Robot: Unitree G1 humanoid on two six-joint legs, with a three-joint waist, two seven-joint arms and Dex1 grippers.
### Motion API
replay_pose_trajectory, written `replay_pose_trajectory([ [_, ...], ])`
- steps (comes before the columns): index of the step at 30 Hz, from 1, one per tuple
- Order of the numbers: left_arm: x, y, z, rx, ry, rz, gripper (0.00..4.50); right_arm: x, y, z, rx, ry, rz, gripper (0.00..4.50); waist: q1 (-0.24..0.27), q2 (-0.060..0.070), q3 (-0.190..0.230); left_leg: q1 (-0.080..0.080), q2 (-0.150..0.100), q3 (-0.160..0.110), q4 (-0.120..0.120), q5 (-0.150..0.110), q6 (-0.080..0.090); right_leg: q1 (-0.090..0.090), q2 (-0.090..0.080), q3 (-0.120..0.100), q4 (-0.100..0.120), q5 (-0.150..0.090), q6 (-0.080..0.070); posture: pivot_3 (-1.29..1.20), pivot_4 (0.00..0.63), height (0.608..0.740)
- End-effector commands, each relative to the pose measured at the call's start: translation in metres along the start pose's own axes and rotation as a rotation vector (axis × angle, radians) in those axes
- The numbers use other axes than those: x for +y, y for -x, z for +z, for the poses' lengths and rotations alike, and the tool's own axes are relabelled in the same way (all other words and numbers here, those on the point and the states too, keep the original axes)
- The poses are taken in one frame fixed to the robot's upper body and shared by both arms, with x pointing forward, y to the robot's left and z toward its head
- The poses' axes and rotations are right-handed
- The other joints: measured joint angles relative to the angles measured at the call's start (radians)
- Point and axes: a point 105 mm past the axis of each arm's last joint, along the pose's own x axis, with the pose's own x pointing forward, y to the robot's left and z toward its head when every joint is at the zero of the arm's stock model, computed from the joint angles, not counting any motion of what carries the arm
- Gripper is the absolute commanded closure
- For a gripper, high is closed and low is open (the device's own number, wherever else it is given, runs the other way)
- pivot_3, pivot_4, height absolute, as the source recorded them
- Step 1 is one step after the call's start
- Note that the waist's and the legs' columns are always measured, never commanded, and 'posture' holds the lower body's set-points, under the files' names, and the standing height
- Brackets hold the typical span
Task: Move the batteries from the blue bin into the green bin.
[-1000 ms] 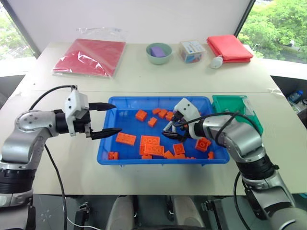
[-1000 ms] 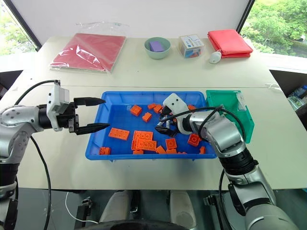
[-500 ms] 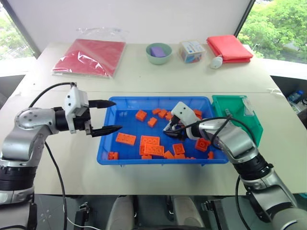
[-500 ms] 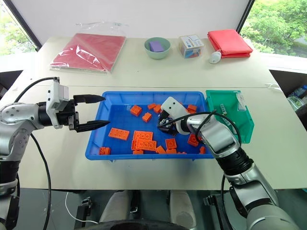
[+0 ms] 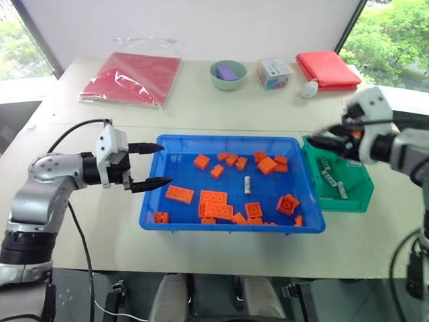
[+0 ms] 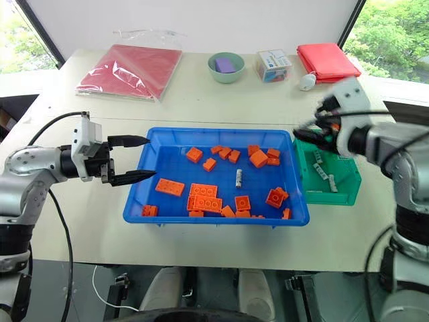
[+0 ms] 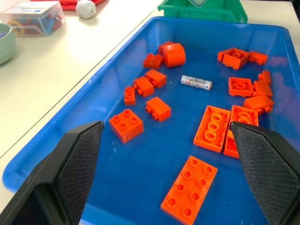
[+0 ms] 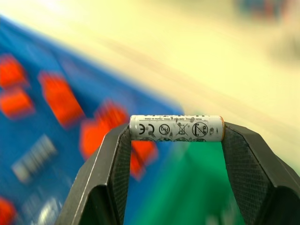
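Observation:
The blue bin (image 5: 228, 227) sits mid-table, holding orange bricks (image 5: 214, 204) and one silver battery (image 5: 247, 184) lying near its middle; the same battery (image 7: 196, 82) shows in the left wrist view. To its right stands the green bin (image 5: 348, 204) with three batteries (image 5: 330, 176) inside. My right gripper (image 5: 326, 142) hovers over the green bin's far-left corner, shut on a battery (image 8: 176, 128) held end to end between its fingertips. My left gripper (image 5: 165, 163) is open and empty at the blue bin's left rim.
At the back of the table lie a red bag (image 5: 131, 77), a pale green bowl (image 5: 228, 72), a clear box (image 5: 275, 70), a red cloth (image 5: 328, 67) and a small white object (image 5: 310, 87). Bare tabletop surrounds both bins.
My right gripper closed on a battery in the blue bin, then rose and swung right to above the green bin. The left arm stayed put.

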Motion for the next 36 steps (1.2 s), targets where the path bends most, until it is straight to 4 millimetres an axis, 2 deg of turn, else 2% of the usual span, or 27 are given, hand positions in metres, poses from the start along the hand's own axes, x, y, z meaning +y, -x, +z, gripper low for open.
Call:
replay_pose_trajectory([
  [1,0.003,-0.004,0.009,-0.024,-0.046,-0.015,0.00,-0.005,0.009,-0.001,-0.032,0.000,-0.025,2.19,-0.011,0.001,0.001,0.000,0.000,0.000,0.000,0.000,0.000,-0.001,0.000,0.001,0.000,0.000,0.000,0.00,0.150,0.736],
  [2,0.003,-0.006,0.010,-0.027,-0.048,-0.020,0.00,-0.003,0.007,-0.003,-0.030,-0.005,-0.024,2.19,-0.018,0.001,0.001,0.000,0.000,0.000,0.001,0.000,0.000,-0.001,0.000,0.001,0.001,0.000,0.000,0.00,0.150,0.736],
  [3,0.004,-0.007,0.010,-0.028,-0.050,-0.023,0.00,-0.003,0.005,-0.005,-0.026,0.001,-0.032,1.21,-0.022,0.001,0.001,0.002,0.000,0.000,0.001,0.000,0.000,0.000,0.001,0.002,0.002,0.000,0.000,0.00,0.150,0.736],
  [4,0.005,-0.008,0.011,-0.029,-0.052,-0.026,0.00,-0.005,0.003,-0.006,-0.022,0.026,-0.052,0.83,-0.024,0.001,0.001,0.002,0.000,0.000,0.001,0.000,0.000,0.000,0.001,0.003,0.002,0.000,0.000,0.00,0.150,0.736],
  [5,0.005,-0.008,0.012,-0.030,-0.054,-0.029,0.00,-0.006,0.002,-0.005,-0.023,0.045,-0.066,0.23,-0.025,0.001,0.001,0.003,0.000,0.000,0.001,0.000,0.000,0.000,0.001,0.003,0.002,0.000,0.000,0.00,0.150,0.736],
  [6,0.006,-0.009,0.012,-0.031,-0.056,-0.031,0.00,-0.006,0.002,-0.003,-0.031,0.058,-0.074,0.01,-0.025,0.001,0.001,0.003,0.000,0.000,0.002,0.000,0.000,0.000,0.001,0.003,0.002,0.000,0.000,0.00,0.150,0.736],
  [9,0.007,-0.009,0.013,-0.031,-0.059,-0.030,0.00,0.001,0.004,0.019,-0.113,0.089,-0.042,0.01,-0.023,0.002,0.001,0.002,0.000,0.000,0.001,0.000,0.000,0.000,0.002,0.003,0.002,0.000,0.001,0.00,0.150,0.736],
  [12,0.007,-0.007,0.013,-0.029,-0.062,-0.030,0.00,0.025,-0.002,0.031,-0.151,0.113,0.065,0.01,-0.021,0.002,0.001,0.001,0.001,0.000,0.001,0.000,0.000,-0.001,0.002,0.003,0.002,0.000,0.001,0.00,0.150,0.736],
  [15,0.007,-0.007,0.015,-0.030,-0.066,-0.027,0.00,0.066,-0.013,0.025,-0.134,0.100,0.224,0.01,-0.020,0.001,0.000,0.001,0.001,-0.001,0.001,0.000,0.000,-0.001,0.002,0.002,0.002,0.000,0.001,0.00,0.150,0.736],
  [21,0.004,-0.004,0.015,-0.022,-0.066,-0.022,0.00,0.109,-0.034,-0.003,-0.051,-0.021,0.344,0.01,-0.016,0.001,0.001,0.001,0.001,-0.001,0.001,0.000,0.000,-0.001,0.000,0.003,0.002,0.000,0.001,0.00,0.150,0.736],
  [29,0.002,-0.005,0.016,-0.022,-0.065,-0.020,0.00,0.126,-0.065,-0.034,0.047,-0.105,0.323,0.01,-0.019,0.001,0.001,0.001,0.000,0.000,0.002,0.000,0.000,0.000,0.000,0.002,0.002,0.000,0.001,0.00,0.150,0.736],
  [36,0.005,-0.005,0.018,-0.019,-0.069,-0.016,0.00,0.132,-0.083,-0.041,0.066,-0.108,0.319,0.01,-0.021,0.001,0.000,0.001,0.001,-0.001,0.001,0.000,0.000,0.000,0.001,0.002,0.002,0.000,0.001,0.00,0.150,0.736],
])
